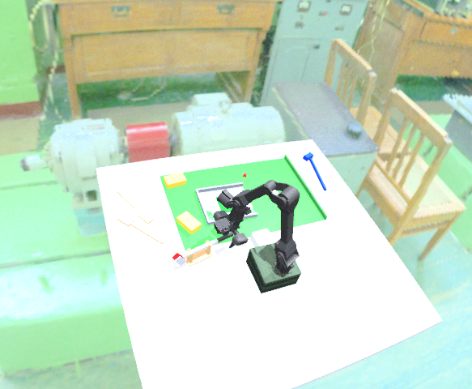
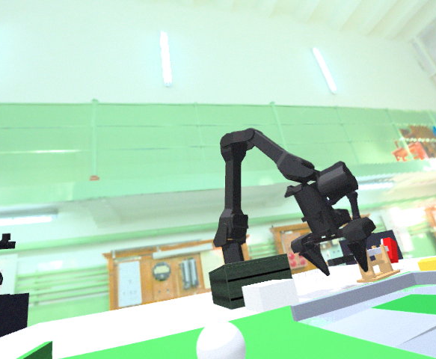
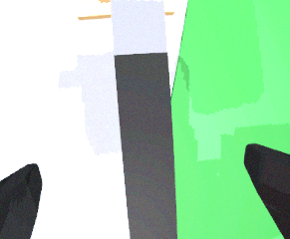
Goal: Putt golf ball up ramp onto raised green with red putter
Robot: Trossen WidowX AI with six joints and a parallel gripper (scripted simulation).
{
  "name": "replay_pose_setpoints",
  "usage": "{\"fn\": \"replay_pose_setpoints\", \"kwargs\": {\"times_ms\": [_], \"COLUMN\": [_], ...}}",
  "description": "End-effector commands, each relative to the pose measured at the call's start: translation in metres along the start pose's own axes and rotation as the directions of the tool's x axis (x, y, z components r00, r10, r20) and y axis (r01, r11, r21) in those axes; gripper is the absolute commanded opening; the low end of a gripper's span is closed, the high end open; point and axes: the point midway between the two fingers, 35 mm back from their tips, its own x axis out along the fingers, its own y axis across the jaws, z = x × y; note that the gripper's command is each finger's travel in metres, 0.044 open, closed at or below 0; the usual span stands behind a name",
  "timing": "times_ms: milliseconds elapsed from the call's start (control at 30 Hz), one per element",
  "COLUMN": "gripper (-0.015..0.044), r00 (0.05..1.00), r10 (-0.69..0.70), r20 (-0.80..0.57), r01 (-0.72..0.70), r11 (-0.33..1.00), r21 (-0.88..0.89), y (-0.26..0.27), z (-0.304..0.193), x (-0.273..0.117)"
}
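The red putter has a red head [image 1: 177, 256] [image 2: 390, 250], a pale shaft [image 3: 140, 25] and a dark grip [image 3: 145, 149]. It rests on a wooden stand [image 1: 199, 256] [image 2: 383, 265] beside the mat's near left edge. My gripper [image 3: 145, 163] [image 2: 347, 272] is open and empty, pointing down over the dark grip, which runs between the spread fingers in the wrist view. The white golf ball [image 2: 220, 342] sits on the green mat [image 1: 269, 163] in the exterior view. The raised green [image 2: 422, 305] lies inside a grey-walled frame [image 2: 345, 296], partly hidden by my arm in the top view.
Two yellow blocks [image 1: 175, 181] [image 1: 189, 222] lie on the mat's left side. A white block [image 2: 270, 295] [image 1: 261, 237] stands by my dark base. A blue putter [image 1: 317, 173] lies beyond the mat's right rail. Thin wooden pieces lie at the table's left.
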Motion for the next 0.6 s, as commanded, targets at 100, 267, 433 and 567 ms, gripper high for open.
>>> {"fn": "replay_pose_setpoints", "kwargs": {"times_ms": [100, 267, 433, 567], "gripper": [0.0388, 0.0256, 0.0125, 0.004], "r00": [1.0, 1.0, 1.0, 1.0], "r10": [0.002, 0.002, 0.002, 0.002], "r20": [0.0, 0.0, 0.0, 0.0], "r01": [-0.002, -0.002, -0.002, -0.002], "r11": [1.0, 1.0, 1.0, 1.0], "r21": [0.0, 0.0, 0.0, 0.0], "y": [0.0005, 0.0005, 0.0005, 0.0005], "z": [-0.0005, -0.0005, -0.0005, -0.0005], "x": [0.0012, 0.0012, 0.0012, 0.0012]}}
